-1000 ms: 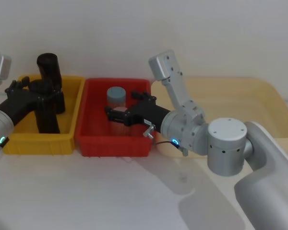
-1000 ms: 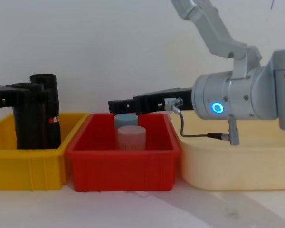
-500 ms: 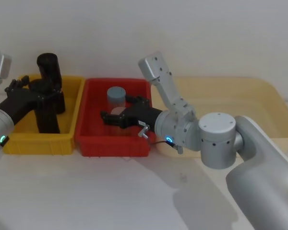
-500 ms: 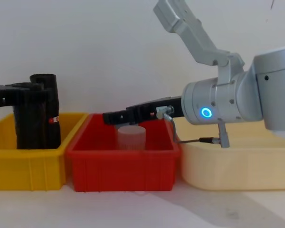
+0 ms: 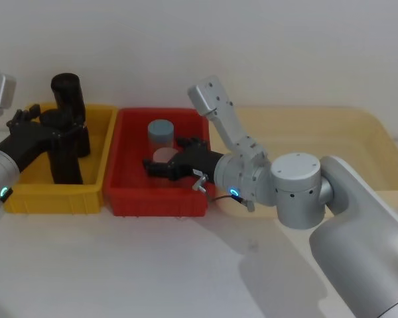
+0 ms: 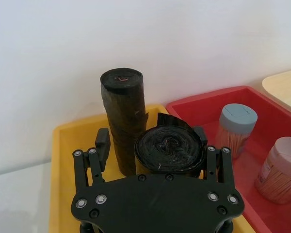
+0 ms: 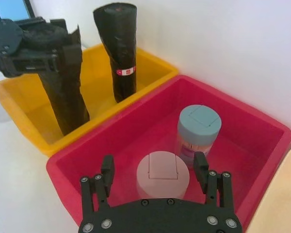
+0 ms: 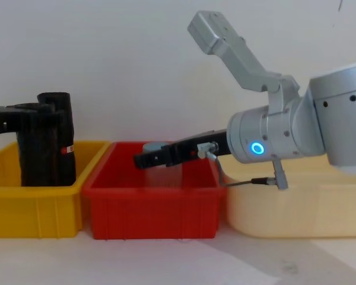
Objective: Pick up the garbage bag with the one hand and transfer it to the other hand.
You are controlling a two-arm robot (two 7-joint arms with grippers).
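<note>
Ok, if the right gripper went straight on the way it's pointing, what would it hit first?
Most likely the pink-lidded jar in the red bin: the right gripper points down into that bin, its jaws open to either side of the lid. The blue-lidded jar stands behind it.

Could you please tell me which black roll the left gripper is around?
The plain garbage bag, with the open left gripper around it; the other roll, standing behind, bears a red mark.
</note>
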